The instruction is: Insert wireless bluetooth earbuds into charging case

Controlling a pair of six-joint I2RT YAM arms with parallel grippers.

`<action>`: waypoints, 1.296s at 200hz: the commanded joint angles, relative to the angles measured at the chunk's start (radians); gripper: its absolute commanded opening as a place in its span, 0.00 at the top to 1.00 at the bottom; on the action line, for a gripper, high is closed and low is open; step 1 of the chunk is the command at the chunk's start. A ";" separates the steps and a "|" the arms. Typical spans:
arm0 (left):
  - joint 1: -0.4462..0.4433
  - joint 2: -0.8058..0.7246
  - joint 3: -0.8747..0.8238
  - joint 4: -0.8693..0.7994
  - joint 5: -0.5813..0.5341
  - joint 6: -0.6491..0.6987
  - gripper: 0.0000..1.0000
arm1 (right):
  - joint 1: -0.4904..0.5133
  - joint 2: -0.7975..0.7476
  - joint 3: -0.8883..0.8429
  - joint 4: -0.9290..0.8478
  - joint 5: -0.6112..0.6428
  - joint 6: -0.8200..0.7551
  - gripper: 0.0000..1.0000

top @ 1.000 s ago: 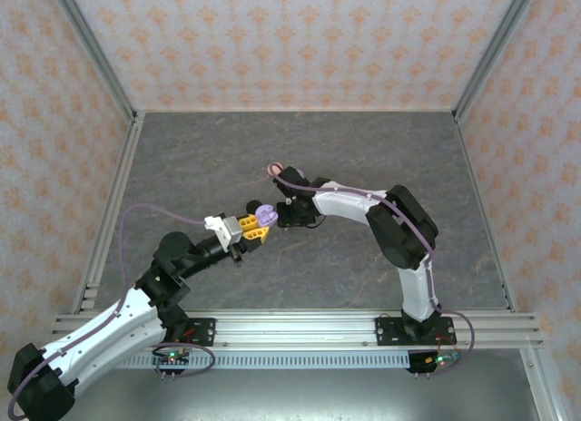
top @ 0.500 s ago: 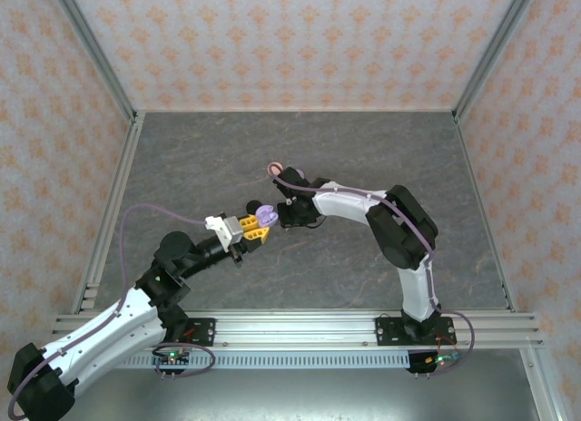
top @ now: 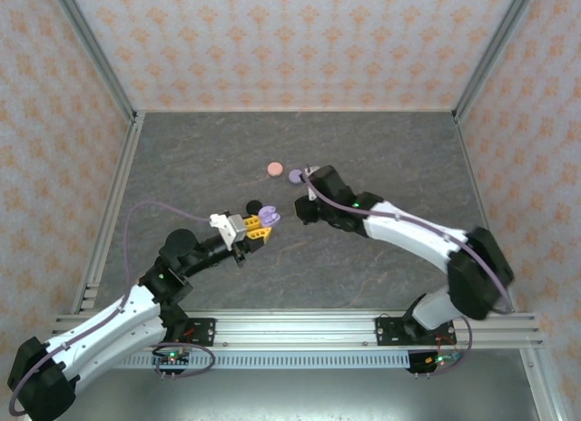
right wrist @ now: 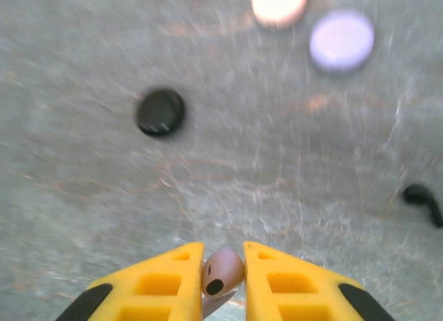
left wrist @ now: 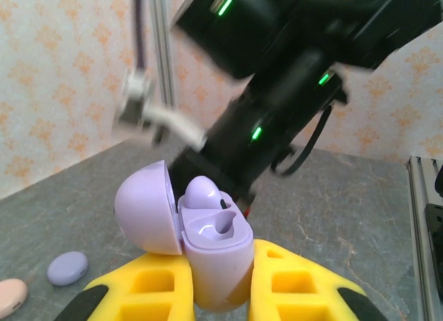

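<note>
My left gripper is shut on a lilac charging case, holding it upright above the table. The case's lid is swung open to the left. One lilac earbud sits in the far socket; the near socket is bare. In the top view the case is a small lilac blob at the gripper's tip. My right gripper is shut on a mauve earbud, pinched between the yellow fingers. It hovers over the table just right of the case, apart from it.
A pink puck and a lilac puck lie behind the grippers. In the right wrist view a black puck lies to the left and a black earbud at the right edge. The right arm looms close behind the case.
My right arm has swung out to the right, pulling its gripper back from the case and uncovering the two pucks. Its jaws closed. The left arm shifted only slightly.
</note>
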 commanded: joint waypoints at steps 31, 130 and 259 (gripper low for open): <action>-0.014 0.089 0.048 0.077 0.012 -0.032 1.00 | 0.009 -0.241 -0.062 0.157 -0.070 -0.227 0.82; -0.016 0.142 0.044 0.119 0.018 -0.044 1.00 | 0.280 -0.319 -0.017 0.157 0.138 -0.457 0.82; -0.015 0.153 0.064 0.108 0.032 -0.050 1.00 | 0.337 -0.232 -0.015 0.181 0.237 -0.517 0.82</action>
